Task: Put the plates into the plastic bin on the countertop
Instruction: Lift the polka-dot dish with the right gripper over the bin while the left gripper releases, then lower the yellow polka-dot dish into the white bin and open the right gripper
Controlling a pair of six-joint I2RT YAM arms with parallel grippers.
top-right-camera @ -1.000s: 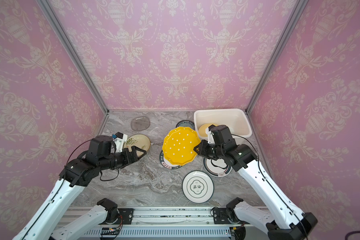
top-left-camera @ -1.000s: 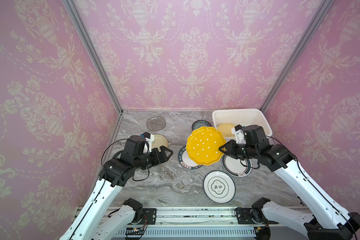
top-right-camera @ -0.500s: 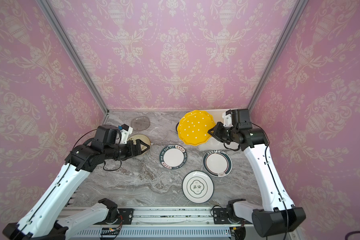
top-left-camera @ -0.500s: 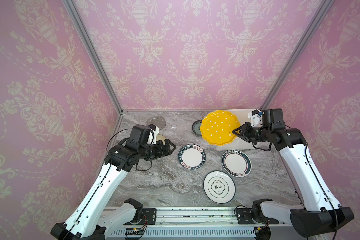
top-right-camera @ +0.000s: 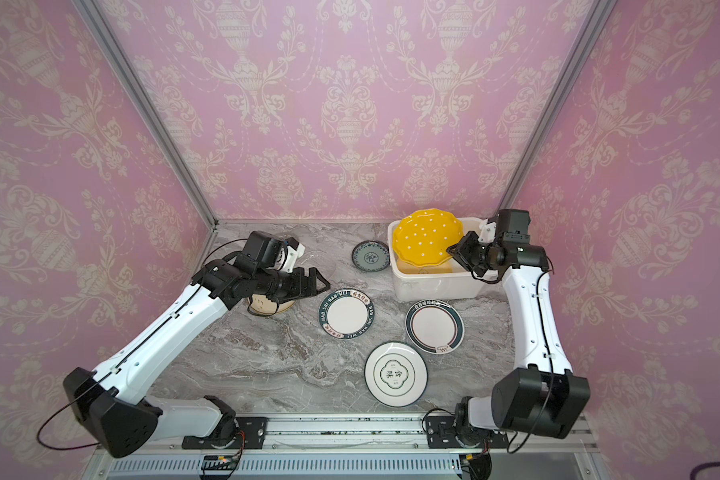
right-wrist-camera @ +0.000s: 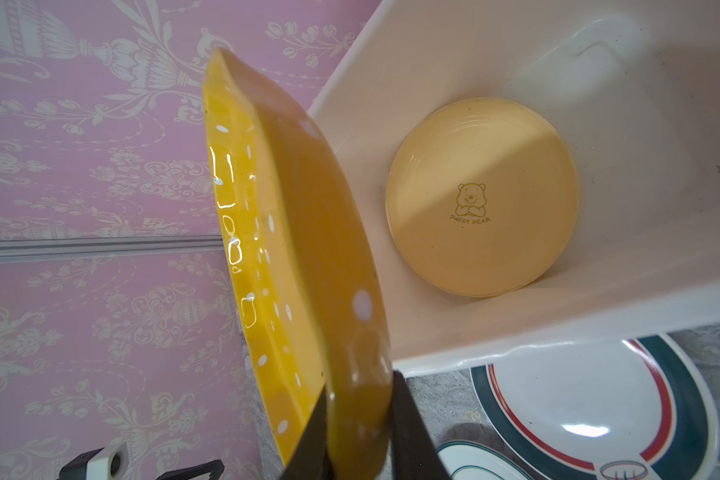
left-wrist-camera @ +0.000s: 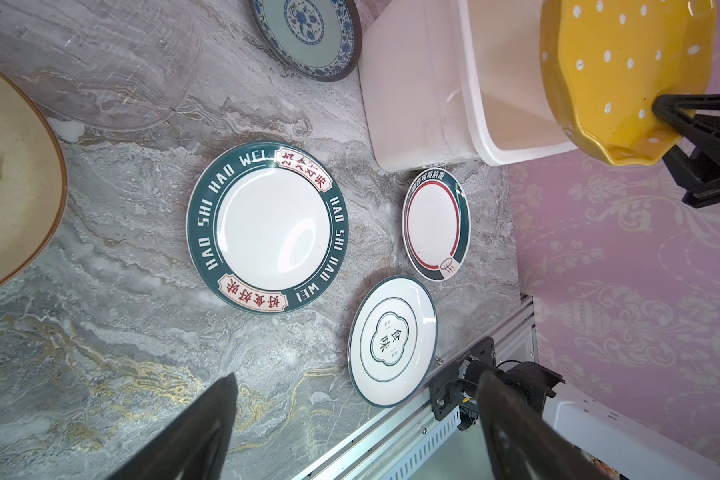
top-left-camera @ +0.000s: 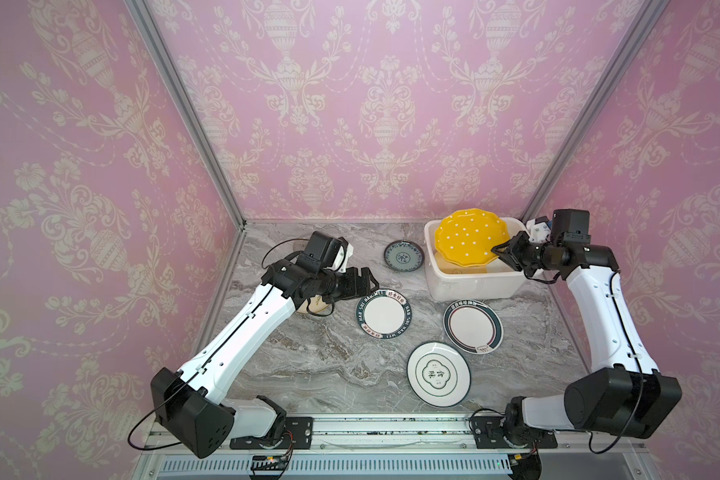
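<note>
While the right fingers (top-left-camera: 510,251) pinch the rim of the yellow dotted plate (top-left-camera: 470,243), that plate hangs tilted over the open top of the plastic bin (top-left-camera: 470,286). A pale yellow plate (right-wrist-camera: 481,199) lies flat on the bin's floor. The left fingers (left-wrist-camera: 200,432) are spread wide and hold nothing, well to the left of the bin above the desk (top-left-camera: 308,353). A blue-patterned plate (top-left-camera: 404,256) sits just left of the bin. A red-ringed plate (top-left-camera: 473,326) lies just in front of the bin, and a green-rimmed lettered plate (top-left-camera: 384,313) lies to the front left. A white plate with centre characters (top-left-camera: 438,374) lies farther in front of the bin.
</note>
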